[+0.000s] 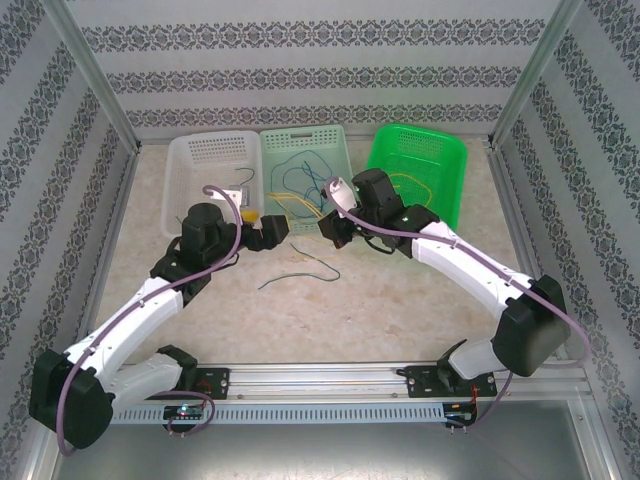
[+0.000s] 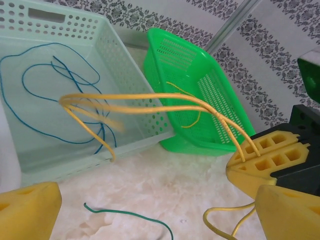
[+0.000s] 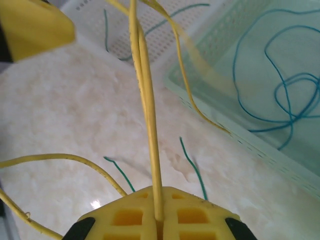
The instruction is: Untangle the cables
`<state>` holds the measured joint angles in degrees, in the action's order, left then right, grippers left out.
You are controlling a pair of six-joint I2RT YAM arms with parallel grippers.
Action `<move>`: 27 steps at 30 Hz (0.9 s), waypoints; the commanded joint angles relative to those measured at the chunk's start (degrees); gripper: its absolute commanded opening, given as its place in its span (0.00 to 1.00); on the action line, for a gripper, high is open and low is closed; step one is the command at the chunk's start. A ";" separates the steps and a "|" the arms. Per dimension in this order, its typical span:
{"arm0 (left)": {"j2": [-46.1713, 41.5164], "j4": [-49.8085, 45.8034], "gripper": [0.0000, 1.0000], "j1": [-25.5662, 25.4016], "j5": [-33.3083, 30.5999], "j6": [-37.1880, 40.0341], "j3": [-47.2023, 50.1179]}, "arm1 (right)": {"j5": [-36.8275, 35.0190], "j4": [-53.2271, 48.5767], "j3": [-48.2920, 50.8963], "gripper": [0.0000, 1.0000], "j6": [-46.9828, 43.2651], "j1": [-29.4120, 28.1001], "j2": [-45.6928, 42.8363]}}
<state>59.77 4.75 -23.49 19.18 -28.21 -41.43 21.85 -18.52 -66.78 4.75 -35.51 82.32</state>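
The right gripper [image 3: 157,220] is clamped on the yellow cable [image 3: 148,130]: in its wrist view the two pads meet and the strands come straight out of the seam. From there the cable arches slack toward 12 o'clock, over the near rim of the mint basket [image 1: 300,135]. A loose tail curls onto the table [image 1: 400,300] at 7 o'clock of the pads.

The left gripper [image 2: 159,210] stands wide, its yellow fingers at either bottom corner of its wrist view with nothing pinched between them. A slack yellow loop lies just inside its right finger.

In the top view both grippers sit close together at the table's centre, hard against the near walls of the baskets. Three baskets close off the 12 o'clock side in a row, touching or nearly so: the white basket [image 1: 180,175] at 11, the mint one at 12, and the bright green basket [image 1: 440,150] at 1.

The blue cable [image 3: 289,121] lies looped inside the mint basket. A second yellow strand [image 2: 197,117] lies in the bright green basket. The green cable [image 1: 300,268] lies on bare table at 6 o'clock of the grippers.

Open marble-patterned surface stretches from there to the arm bases. Patterned walls [image 1: 60,150] stand at 9 and 3 o'clock.
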 commanded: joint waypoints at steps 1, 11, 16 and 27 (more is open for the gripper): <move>1.31 5.71 1.00 0.58 2.17 -2.69 0.87 | 4.13 6.51 1.82 0.00 5.24 -0.75 -1.07; 5.20 11.04 1.00 0.46 5.13 -5.02 -0.39 | 3.27 13.40 5.13 0.00 10.18 -5.15 -0.59; 9.12 12.09 0.83 0.32 9.42 -5.78 -2.52 | 1.72 14.16 4.44 0.00 10.28 -7.03 0.02; 9.75 14.66 0.16 0.28 8.76 -6.60 -1.99 | -0.81 13.80 7.08 0.07 10.87 -7.33 -1.95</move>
<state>69.76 17.85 -23.57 29.08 -35.22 -42.83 21.96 -6.94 -60.80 15.09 -42.26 82.32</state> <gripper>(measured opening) 0.175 0.086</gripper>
